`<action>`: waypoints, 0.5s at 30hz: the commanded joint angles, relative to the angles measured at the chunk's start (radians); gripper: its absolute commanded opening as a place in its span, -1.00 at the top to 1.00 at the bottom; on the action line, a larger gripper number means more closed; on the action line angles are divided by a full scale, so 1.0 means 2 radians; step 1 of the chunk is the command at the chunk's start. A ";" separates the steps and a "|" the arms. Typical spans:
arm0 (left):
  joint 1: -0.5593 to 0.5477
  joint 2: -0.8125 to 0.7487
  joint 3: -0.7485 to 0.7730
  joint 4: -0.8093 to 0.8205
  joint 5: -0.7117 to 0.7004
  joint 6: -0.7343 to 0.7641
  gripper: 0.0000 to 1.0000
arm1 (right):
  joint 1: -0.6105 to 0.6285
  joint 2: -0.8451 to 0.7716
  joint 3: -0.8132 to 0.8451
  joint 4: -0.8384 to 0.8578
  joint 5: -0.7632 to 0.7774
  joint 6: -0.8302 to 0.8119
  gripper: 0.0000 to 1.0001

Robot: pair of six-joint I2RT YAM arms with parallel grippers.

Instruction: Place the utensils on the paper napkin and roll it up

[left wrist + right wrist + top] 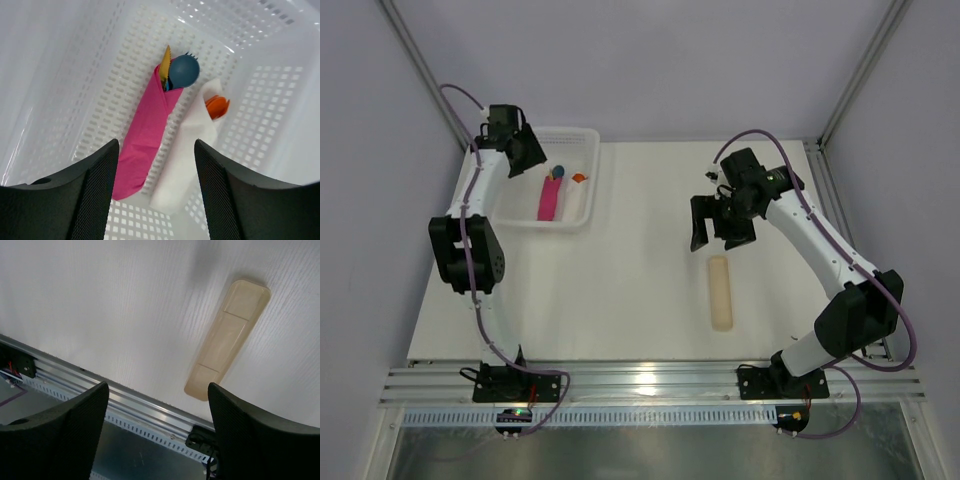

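Observation:
The magenta paper napkin (145, 135) lies rolled up in the white basket (582, 140), also seen in the top view (549, 198). The blue spoon (183, 70), the blue fork tines just behind the spoon and the yellow-orange knife tip (165, 62) stick out of its far end. My left gripper (156, 192) is open and empty, above the near end of the roll. My right gripper (722, 228) is open and empty, raised over the table's right half, far from the basket.
A white roll (187, 160) with an orange tip (217, 106) lies beside the pink roll in the basket. A long beige strip (720, 292) lies on the white table below my right gripper, also in the right wrist view (228, 337). A metal rail (640, 382) runs along the near edge.

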 commanded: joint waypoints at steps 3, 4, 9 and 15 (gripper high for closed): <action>-0.037 -0.084 0.006 -0.037 -0.031 -0.046 -0.52 | -0.002 -0.017 0.008 0.024 0.027 0.019 -0.99; -0.044 -0.089 0.003 -0.048 -0.037 -0.057 -0.65 | -0.001 -0.019 0.000 0.028 0.033 0.028 -0.99; -0.098 -0.134 -0.050 -0.084 -0.025 -0.087 -0.98 | -0.002 -0.029 -0.042 0.070 0.027 0.047 -0.99; -0.131 -0.232 -0.170 -0.043 0.047 -0.141 -0.98 | -0.001 -0.046 -0.086 0.119 0.046 0.060 -0.99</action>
